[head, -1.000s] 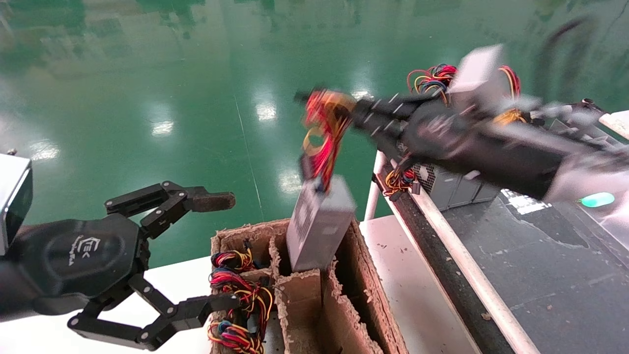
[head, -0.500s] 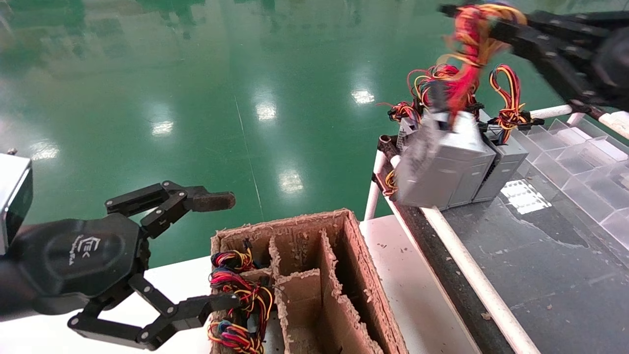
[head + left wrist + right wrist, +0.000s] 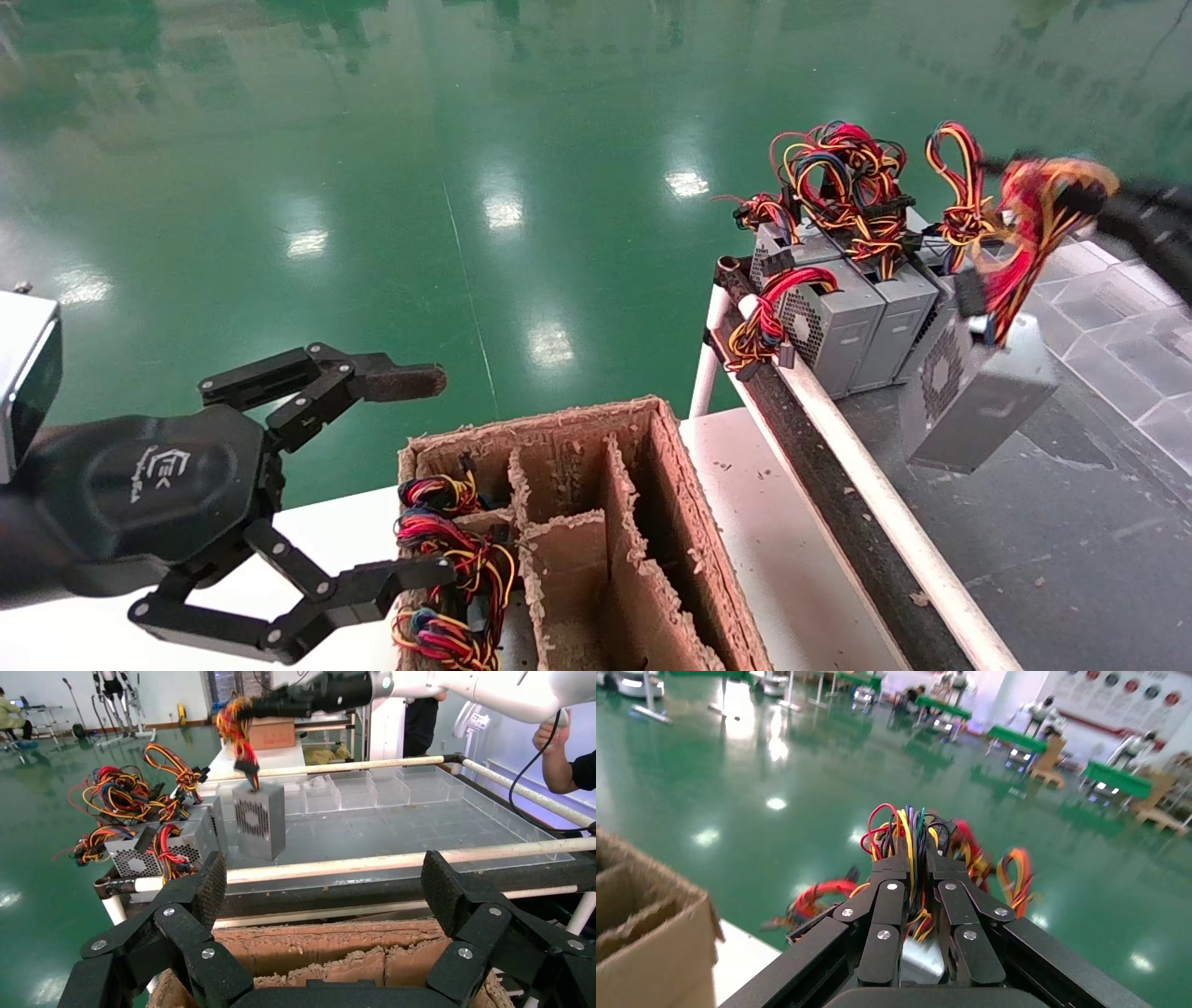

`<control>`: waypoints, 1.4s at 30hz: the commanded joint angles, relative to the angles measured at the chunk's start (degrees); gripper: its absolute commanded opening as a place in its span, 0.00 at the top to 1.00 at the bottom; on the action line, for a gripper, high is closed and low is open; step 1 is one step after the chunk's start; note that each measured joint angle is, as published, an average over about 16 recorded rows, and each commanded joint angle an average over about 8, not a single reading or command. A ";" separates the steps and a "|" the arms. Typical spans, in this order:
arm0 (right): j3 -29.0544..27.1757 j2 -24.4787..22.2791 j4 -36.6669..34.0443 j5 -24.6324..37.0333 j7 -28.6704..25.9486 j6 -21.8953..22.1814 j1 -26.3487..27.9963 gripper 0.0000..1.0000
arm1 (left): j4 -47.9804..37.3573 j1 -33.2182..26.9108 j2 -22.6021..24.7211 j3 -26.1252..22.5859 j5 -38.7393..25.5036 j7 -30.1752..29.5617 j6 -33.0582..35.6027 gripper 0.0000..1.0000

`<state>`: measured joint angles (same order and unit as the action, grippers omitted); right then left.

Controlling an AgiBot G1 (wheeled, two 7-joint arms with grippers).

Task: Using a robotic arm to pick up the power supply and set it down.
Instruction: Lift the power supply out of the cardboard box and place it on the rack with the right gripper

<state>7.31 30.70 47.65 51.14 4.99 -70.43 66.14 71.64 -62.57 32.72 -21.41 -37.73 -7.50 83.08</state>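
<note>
Grey power supply (image 3: 978,396) dangling from right pincer (image 3: 918,855).

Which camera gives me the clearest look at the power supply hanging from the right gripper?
The left wrist view: the power supply shows whole, fan grille facing the camera, hanging by its wires from the right gripper by the row of parked units. The head view shows it motion-smeared at the right. The right wrist view shows mostly clamped wires.

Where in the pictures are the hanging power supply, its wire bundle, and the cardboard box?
power supply (image 3: 978,396): head view, on its grey side panel.
wire bundle (image 3: 1043,210): head view, on the red and yellow wires above the unit.
cardboard box (image 3: 684,508): head view, on its right wall.
</note>
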 commanded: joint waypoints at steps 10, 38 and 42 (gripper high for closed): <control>4.40 6.35 -7.95 5.17 2.23 -0.50 5.87 1.00 | 0.00 0.00 0.00 0.00 0.00 0.00 0.00 0.00; 7.61 11.91 -18.24 8.79 6.23 -4.15 13.71 0.00 | 0.00 0.00 0.00 -0.01 0.01 0.00 0.00 0.00; 7.96 11.47 -18.56 9.39 6.34 -4.47 13.90 0.00 | 0.00 0.00 0.00 -0.01 0.01 0.00 0.00 0.00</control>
<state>15.45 42.13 29.27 60.78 11.23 -74.88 80.00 71.64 -62.57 32.71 -21.41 -37.73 -7.50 83.08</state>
